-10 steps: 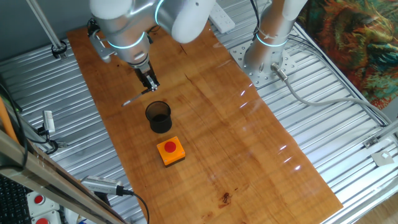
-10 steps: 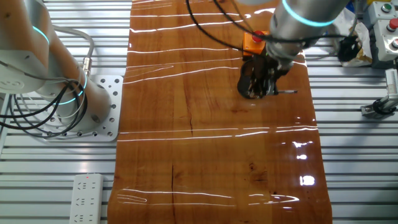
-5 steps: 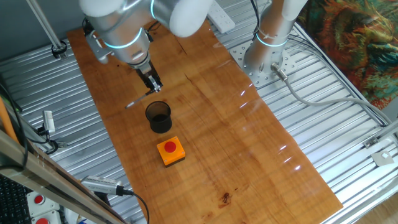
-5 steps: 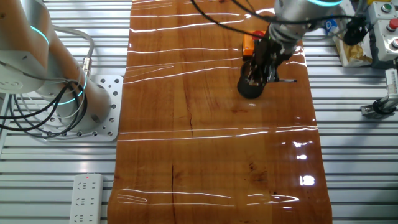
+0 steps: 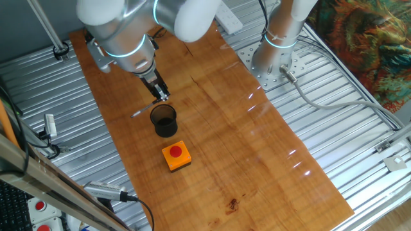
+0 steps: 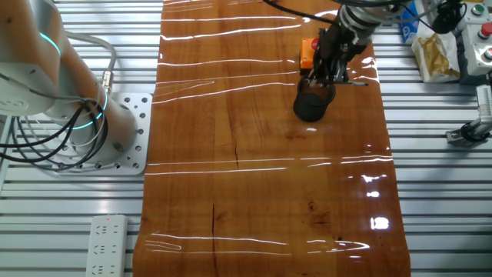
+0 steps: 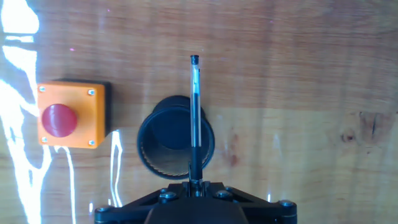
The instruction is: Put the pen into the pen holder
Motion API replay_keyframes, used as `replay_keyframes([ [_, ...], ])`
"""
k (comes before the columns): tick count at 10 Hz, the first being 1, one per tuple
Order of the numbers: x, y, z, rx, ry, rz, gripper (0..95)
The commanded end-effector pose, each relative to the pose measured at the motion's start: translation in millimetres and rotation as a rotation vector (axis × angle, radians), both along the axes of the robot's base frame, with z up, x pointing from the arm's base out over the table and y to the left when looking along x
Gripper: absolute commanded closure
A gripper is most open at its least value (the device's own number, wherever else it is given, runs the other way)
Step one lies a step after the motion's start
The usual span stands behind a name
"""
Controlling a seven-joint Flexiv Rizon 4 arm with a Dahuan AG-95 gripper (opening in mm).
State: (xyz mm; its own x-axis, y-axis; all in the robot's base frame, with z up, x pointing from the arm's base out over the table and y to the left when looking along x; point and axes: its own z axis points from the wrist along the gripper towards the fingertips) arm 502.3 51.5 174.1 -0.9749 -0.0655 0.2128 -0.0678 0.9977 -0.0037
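My gripper [image 7: 196,183] is shut on the thin dark pen [image 7: 195,106], which sticks out ahead of the fingers and crosses over the right part of the black pen holder [image 7: 169,144]. In one fixed view the gripper [image 5: 160,96] hangs just above the far rim of the pen holder [image 5: 164,120], with the pen [image 5: 142,111] slanting down to the left. In the other fixed view the gripper [image 6: 326,75] is above the pen holder [image 6: 310,106], and the pen [image 6: 355,83] pokes out to the right.
An orange box with a red button [image 5: 176,156] stands just in front of the cup and also shows in the hand view [image 7: 68,116]. A second arm's base [image 5: 273,58] stands at the board's far right. Ribbed metal surrounds the wooden board [image 5: 244,147].
My gripper has moved with the pen towards the pen holder and now hangs over its rim. The cup and the orange box have not moved.
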Motion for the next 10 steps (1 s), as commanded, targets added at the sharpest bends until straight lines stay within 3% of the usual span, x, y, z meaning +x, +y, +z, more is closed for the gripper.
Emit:
replay_keyframes([
  [1, -2.2, 3.7, 7.8, 0.018, 0.021, 0.004, 95.0],
  [2, -2.8, 4.3, 9.2, 0.019, 0.024, 0.003, 95.0],
  [4, -4.0, 6.5, 11.7, 0.040, 0.093, 0.008, 95.0],
  [5, -3.7, 8.1, 10.8, 0.048, 0.146, 0.005, 95.0],
  [6, -3.6, 9.6, 9.9, 0.052, 0.171, 0.002, 95.0],
  [8, -3.7, 16.8, 4.4, 0.056, 0.203, -0.005, 95.0],
  [10, -6.5, 21.8, -0.5, 0.055, 0.209, -0.009, 95.0],
])
